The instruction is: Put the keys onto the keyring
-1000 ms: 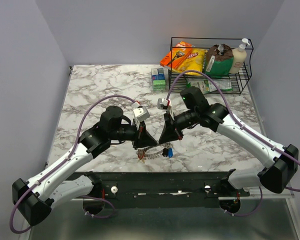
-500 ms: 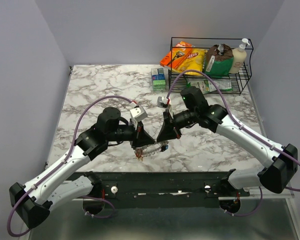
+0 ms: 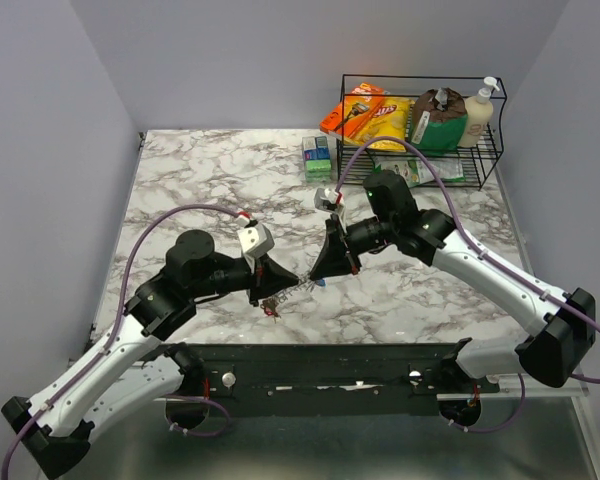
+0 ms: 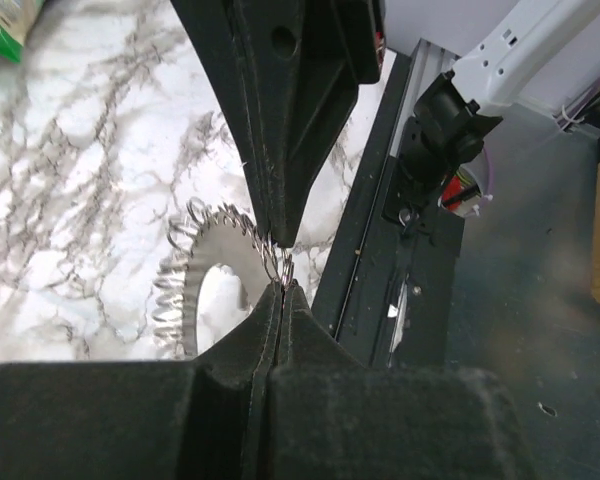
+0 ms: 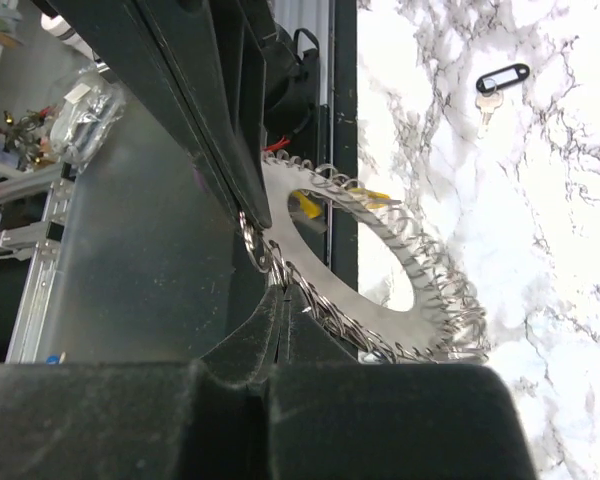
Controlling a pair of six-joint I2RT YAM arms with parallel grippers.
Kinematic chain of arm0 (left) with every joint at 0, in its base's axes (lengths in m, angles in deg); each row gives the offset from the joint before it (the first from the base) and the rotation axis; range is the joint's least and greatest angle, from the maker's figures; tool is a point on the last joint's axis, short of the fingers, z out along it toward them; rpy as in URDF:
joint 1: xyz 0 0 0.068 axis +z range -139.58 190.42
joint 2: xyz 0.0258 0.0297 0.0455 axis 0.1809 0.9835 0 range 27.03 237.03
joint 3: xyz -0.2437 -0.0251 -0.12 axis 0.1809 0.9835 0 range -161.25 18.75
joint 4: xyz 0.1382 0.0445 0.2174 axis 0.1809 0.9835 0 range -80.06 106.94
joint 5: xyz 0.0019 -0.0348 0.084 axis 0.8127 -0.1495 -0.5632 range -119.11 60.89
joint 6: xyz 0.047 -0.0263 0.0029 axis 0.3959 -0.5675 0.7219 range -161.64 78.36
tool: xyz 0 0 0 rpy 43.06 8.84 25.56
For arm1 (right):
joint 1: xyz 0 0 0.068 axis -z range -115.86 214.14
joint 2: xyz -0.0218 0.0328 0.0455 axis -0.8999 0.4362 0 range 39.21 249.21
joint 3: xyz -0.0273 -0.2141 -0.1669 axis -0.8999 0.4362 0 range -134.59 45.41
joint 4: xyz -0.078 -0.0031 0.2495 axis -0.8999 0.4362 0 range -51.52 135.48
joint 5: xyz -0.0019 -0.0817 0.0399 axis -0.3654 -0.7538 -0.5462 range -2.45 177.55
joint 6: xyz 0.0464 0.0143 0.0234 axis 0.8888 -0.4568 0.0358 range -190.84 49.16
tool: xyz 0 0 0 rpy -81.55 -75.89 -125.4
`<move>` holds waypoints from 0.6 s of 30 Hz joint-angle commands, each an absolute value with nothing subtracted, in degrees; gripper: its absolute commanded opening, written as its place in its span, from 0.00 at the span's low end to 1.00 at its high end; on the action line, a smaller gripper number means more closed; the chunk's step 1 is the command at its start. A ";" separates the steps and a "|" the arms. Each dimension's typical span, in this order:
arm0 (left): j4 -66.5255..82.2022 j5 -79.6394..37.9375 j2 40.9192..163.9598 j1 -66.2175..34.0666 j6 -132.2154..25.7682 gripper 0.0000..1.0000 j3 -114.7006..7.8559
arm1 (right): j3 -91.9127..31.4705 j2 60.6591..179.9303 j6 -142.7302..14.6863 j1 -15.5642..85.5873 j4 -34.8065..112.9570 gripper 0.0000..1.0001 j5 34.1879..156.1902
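While the left tool (image 3: 267, 291) and right tool (image 3: 317, 279) each clamp the keyring (image 3: 294, 290) over the table (image 3: 200, 170), many keys (image 5: 420, 275) already hang on it (one tagged key (image 5: 486, 102), I think, lies loose).

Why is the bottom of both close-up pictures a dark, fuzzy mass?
Left wrist view: the left gripper sits too near the lens, so it blurs; the keyring beyond looks sharper. Right wrist view: same with the right gripper, and the keyring glares bright.
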State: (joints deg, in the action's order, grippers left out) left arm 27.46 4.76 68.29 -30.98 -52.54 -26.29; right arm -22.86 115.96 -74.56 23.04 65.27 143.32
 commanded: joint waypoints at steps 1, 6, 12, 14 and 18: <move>25.50 3.85 64.48 -31.41 -50.61 0.00 -25.20 | -22.26 115.42 -73.65 24.41 64.50 0.00 141.51; 25.24 4.20 65.35 -31.41 -50.79 0.00 -24.93 | -22.44 115.77 -73.30 24.41 63.62 0.00 142.57; 24.53 5.16 65.97 -31.41 -50.61 0.09 -24.76 | -22.70 114.71 -73.21 24.50 63.44 0.00 141.87; 24.62 5.60 65.79 -31.41 -50.35 0.20 -24.85 | -22.79 114.62 -73.03 24.50 63.44 0.00 140.99; 25.32 5.17 65.00 -31.41 -49.73 0.23 -24.85 | -23.32 114.62 -72.68 24.50 63.27 0.00 140.63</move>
State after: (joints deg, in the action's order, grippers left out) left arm 26.13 4.08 66.34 -31.22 -50.90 -24.63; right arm -22.86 115.90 -73.21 24.15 63.91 142.18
